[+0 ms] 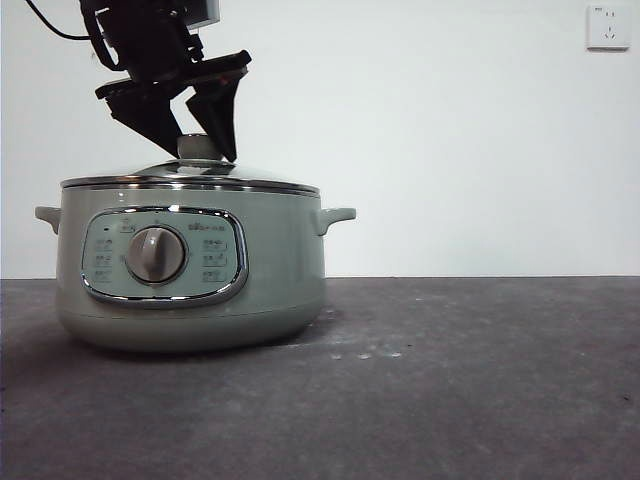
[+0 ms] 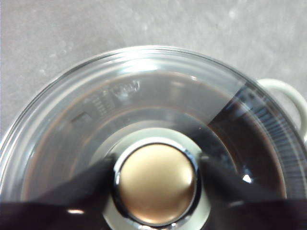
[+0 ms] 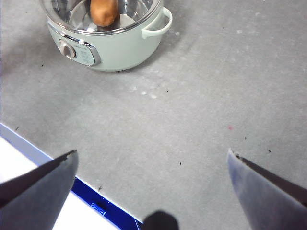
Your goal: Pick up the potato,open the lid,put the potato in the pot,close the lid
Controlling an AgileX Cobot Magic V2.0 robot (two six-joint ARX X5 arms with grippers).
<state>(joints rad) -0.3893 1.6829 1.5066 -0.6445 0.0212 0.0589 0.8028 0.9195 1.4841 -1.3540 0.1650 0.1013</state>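
The pale green pot (image 1: 280, 260) stands at the left of the table with the glass lid (image 1: 250, 178) resting on it. My left gripper (image 1: 205, 148) comes down from the upper left. Its jaws are open on either side of the lid's round knob (image 2: 156, 187), and the glass (image 2: 144, 81) spreads out beneath it. The right wrist view shows the potato (image 3: 104, 12) lying inside the pot (image 3: 120, 48). My right gripper (image 3: 151, 152) is open and empty, high above the table and well away from the pot.
The dark grey table (image 1: 450, 380) stretches to the right of the pot. A wall socket (image 1: 608, 27) is at the upper right. A blue and white table edge (image 3: 57, 179) shows beneath the right gripper. One pot handle (image 2: 288, 96) juts out beside the lid.
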